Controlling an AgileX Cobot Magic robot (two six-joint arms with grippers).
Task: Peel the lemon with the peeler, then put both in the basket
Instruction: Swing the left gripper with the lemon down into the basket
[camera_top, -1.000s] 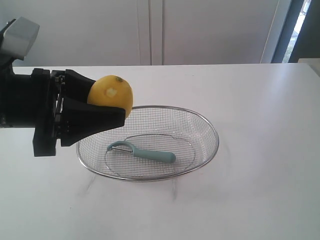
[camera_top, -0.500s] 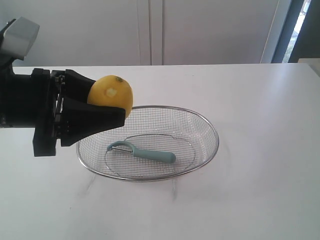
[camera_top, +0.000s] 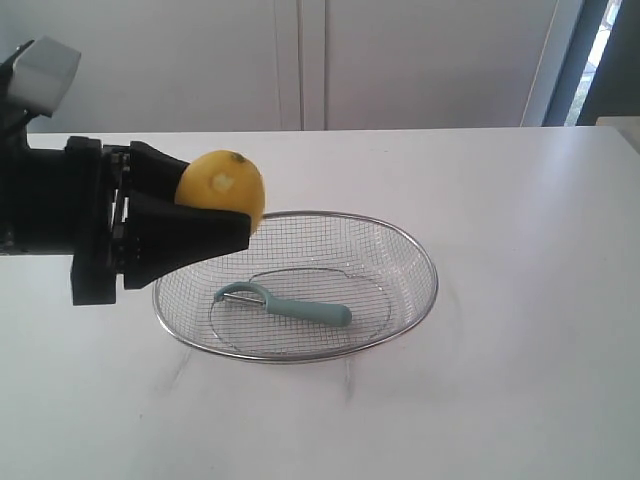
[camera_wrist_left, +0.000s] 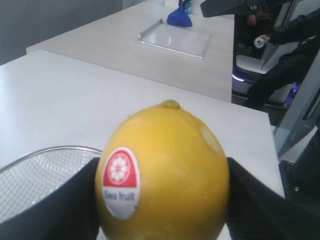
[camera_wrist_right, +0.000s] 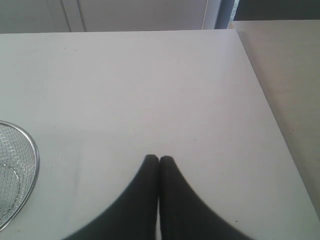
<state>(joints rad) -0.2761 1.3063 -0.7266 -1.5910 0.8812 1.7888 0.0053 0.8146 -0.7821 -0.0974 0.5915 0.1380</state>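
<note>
The left hand (camera_top: 215, 208) is clamped on the lemon (camera_top: 221, 188), holding it in the air by the left end of the basket (camera_top: 434, 270) (a red-and-white sticker (camera_wrist_left: 120, 181) shows on its skin). The peeler (camera_top: 290, 304) lies inside the basket, which sits on the white surface (camera_top: 520, 200). The right hand (camera_wrist_right: 159, 162) has its fingers pressed together, above the surface beside the basket.

My left pincer (camera_top: 238, 208) has kept its place in the exterior view, and the lemon (camera_top: 220, 188) clamped in it has stayed with it. The fruit still sits over the 10 o'clock rim of the basket (camera_top: 420, 255). The black mount (camera_top: 95, 225) behind my fingers has only edged slightly toward 3 o'clock.
</note>
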